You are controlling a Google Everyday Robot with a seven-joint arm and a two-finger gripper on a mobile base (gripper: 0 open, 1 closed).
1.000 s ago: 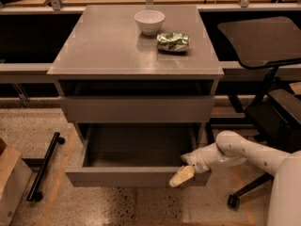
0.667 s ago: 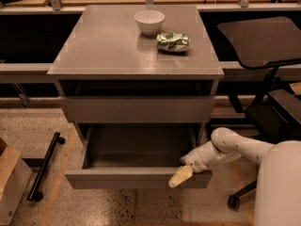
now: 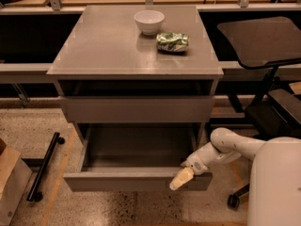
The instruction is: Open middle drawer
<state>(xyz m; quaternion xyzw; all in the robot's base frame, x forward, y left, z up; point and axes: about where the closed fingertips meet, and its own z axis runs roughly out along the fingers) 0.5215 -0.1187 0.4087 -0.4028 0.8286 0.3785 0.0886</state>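
Note:
The middle drawer (image 3: 136, 181) is a wide, shallow grey drawer. It stands pulled out from the grey cabinet (image 3: 134, 48), and its grey box interior (image 3: 138, 147) shows with nothing in it. My gripper (image 3: 181, 179) sits at the right part of the drawer's front edge, touching the top of the front panel. My white arm (image 3: 225, 147) reaches to it from the right. The drawer above it (image 3: 136, 109) has its plain grey front shut. Anything below the open drawer is hidden.
A white bowl (image 3: 149, 21) and a green can on its side sit on the cabinet top. A black office chair (image 3: 263, 55) stands to the right. A black wheeled bar (image 3: 44, 166) and a cardboard box (image 3: 9, 182) are on the floor at left.
The drawer has slid slightly further out, and the gripper has moved with it. My arm's elbow has shifted slightly left, and more of my white body shows at the lower right.

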